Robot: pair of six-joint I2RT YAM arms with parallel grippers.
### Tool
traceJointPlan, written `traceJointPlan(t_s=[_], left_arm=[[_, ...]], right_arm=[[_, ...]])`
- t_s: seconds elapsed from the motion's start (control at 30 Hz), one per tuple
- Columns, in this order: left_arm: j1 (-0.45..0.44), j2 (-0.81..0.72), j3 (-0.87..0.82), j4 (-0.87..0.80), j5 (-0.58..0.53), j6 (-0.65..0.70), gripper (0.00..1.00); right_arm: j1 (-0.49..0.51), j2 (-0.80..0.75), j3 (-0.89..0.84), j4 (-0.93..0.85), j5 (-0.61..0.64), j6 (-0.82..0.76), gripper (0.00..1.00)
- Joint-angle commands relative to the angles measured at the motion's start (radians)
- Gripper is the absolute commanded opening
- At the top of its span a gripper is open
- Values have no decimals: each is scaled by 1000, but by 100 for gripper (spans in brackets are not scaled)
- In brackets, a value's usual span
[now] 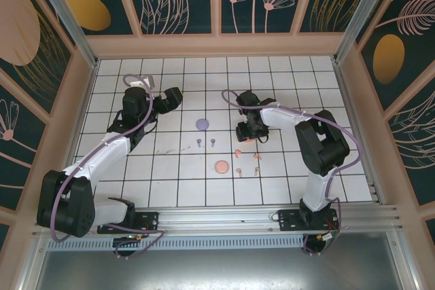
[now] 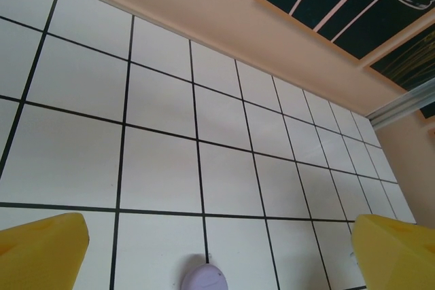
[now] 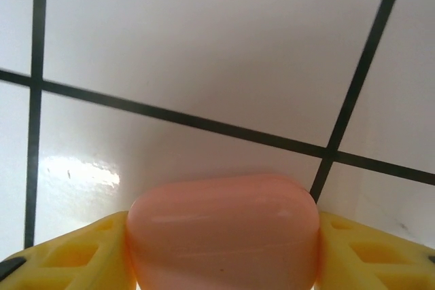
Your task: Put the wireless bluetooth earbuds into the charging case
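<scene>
My right gripper (image 1: 245, 134) is shut on a salmon-pink charging case (image 3: 224, 232), which sits squeezed between its yellow fingers (image 3: 61, 259) just above the tiles. A lilac case (image 1: 202, 124) lies closed mid-table, and it also appears at the bottom edge of the left wrist view as the lilac case (image 2: 202, 278). A second pink case (image 1: 221, 167) lies closed nearer the front. Two lilac earbuds (image 1: 198, 143) lie below the lilac case. Several pink earbuds (image 1: 238, 153) are scattered below my right gripper. My left gripper (image 1: 174, 96) hangs open and holds nothing, left of the lilac case.
The white tiled floor (image 1: 170, 181) is bounded by peach walls (image 1: 217, 45) on three sides and a metal rail (image 1: 272, 212) at the front. Free tiles stretch behind both grippers and along the front row.
</scene>
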Motion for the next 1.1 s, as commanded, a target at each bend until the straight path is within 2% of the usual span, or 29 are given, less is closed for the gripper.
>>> traceJointPlan(t_s=[0.0, 0.03, 0.13, 0.27, 0.43, 0.63, 0.83, 1.07], left_arm=[[-6, 8, 26, 17, -10, -112, 99], [-7, 2, 15, 33, -9, -149, 99], [-11, -8, -34, 114, 10, -235, 99], [-69, 18, -74, 243, -18, -248, 99], [-178, 159, -93, 510, 80, -205, 96], [-268, 329, -117, 788, 122, -226, 92], [-291, 479, -66, 957, 150, -265, 78], [-307, 591, 22, 1011, 152, -284, 65]], right_arm=[[-6, -33, 39, 45, 1, 149, 52], [-40, -43, 41, 70, -35, 185, 52], [-57, -64, 52, 151, -96, 290, 52], [-58, -54, 115, 236, -149, 452, 51], [-59, -6, 221, 307, -214, 675, 51], [-66, 4, 265, 361, -250, 899, 51], [-65, -17, 255, 387, -260, 994, 51], [-61, -28, 256, 384, -272, 997, 51]])
